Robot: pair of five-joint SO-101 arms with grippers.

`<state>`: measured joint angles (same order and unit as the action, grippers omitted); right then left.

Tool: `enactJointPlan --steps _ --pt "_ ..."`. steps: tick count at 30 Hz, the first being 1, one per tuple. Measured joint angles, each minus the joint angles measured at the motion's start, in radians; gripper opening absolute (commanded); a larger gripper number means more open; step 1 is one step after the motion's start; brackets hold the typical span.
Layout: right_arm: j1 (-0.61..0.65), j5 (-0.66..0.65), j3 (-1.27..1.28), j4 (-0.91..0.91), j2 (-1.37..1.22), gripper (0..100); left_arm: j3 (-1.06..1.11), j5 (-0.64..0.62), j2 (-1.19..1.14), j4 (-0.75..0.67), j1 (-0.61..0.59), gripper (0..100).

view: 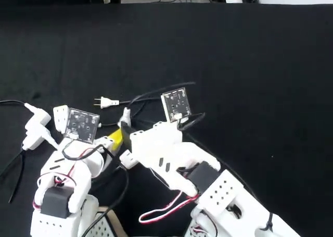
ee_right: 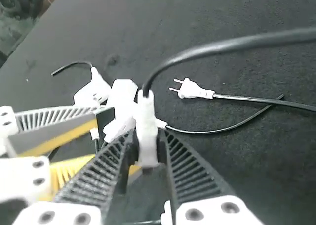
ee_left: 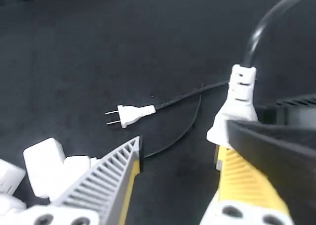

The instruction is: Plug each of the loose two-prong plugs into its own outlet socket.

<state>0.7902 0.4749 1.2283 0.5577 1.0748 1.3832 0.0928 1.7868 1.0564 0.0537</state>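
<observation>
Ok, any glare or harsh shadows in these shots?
High view: the white arm shells are brightly lit against the matte black tablecloth. Left wrist view: the loose white two-prong plug casts almost no shadow. Right wrist view: soft sheen along the thick black cord.

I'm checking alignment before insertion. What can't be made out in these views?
The held plug's prongs: right wrist view, hidden between the right tool's fingers; left wrist view, behind the left tool.
The outlet's slots: left wrist view, blurred.
The loose plug's cord end: left wrist view, hidden behind the held plug.
</observation>
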Motion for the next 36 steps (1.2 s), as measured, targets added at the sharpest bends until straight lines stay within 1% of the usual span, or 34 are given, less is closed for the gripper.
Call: enactJointPlan --steps 2,4,8,13,16,18,20,23,26,28,30,33,36 --pt "0.017 -0.015 -0.015 0.057 0.000 1.1 -0.002 -0.003 0.003 -0.009 -0.054 25" --pt "0.021 -0.017 -0.021 0.103 -0.003 1.1 -0.002 0.005 0.011 -0.018 -0.071 25" --pt "0.035 -0.017 -0.061 0.178 -0.002 1.1 0.046 0.091 0.006 -0.054 -0.080 24" --pt "0.032 -0.017 -0.071 0.198 -0.002 1.2 0.083 0.164 0.003 -0.057 -0.084 24" --pt "-0.014 -0.017 -0.074 0.198 -0.003 1.6 0.083 0.199 0.003 -0.018 -0.092 24" --pt "-0.021 -0.017 -0.089 0.198 -0.009 2.3 0.081 0.204 0.003 -0.002 -0.129 24" --pt "-0.028 -0.017 -0.104 0.180 -0.055 6.1 0.080 0.206 0.003 0.002 -0.192 24" --pt "-0.032 -0.006 -0.109 0.107 -0.176 12.3 0.081 0.206 0.003 0.002 -0.307 24" --pt "-0.032 0.003 -0.166 0.020 -0.356 13.1 0.135 0.212 0.008 0.002 -0.402 24" --pt "-0.032 0.003 -0.235 -0.018 -0.494 13.3 0.190 0.224 0.003 0.002 -0.428 24" --pt "-0.032 0.003 -0.322 -0.032 -0.628 13.4 0.239 0.276 0.002 0.003 -0.440 24" --pt "-0.035 0.003 -0.471 -0.038 -0.825 13.5 0.247 0.341 0.008 0.037 -0.486 24" --pt "-0.044 0.003 -0.623 -0.038 -1.016 13.5 0.259 0.385 0.003 0.078 -0.503 24"
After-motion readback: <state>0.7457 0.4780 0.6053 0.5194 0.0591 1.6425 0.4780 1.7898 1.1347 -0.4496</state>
